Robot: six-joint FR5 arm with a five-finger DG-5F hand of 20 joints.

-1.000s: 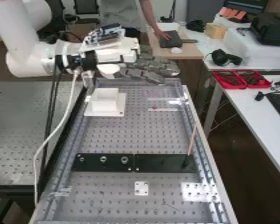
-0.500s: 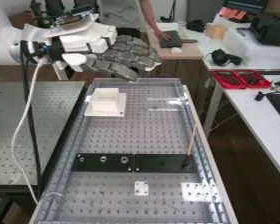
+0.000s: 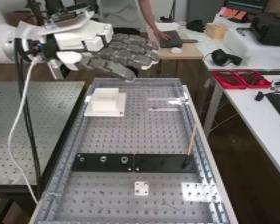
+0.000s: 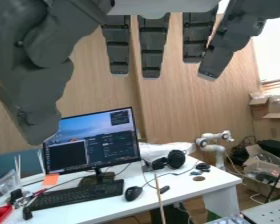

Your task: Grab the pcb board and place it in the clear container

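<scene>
In the high view, the hand [image 3: 126, 51] is hanging near the perforated tabletop's [image 3: 124, 135] far end, its fingers extending wide. The clear container [image 3: 165, 109] is standing beside the white block [image 3: 105, 101]; whether it is holding the pcb board, I cannot tell.

In the wrist view, straight fingers [image 4: 152, 47] are spreading before a monitor [image 4: 91, 147] and keyboard [image 4: 77, 195].

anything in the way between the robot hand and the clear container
Nothing visible stands between the robot hand and the clear container in the high view; the white block sits off to the container's left there.
</scene>
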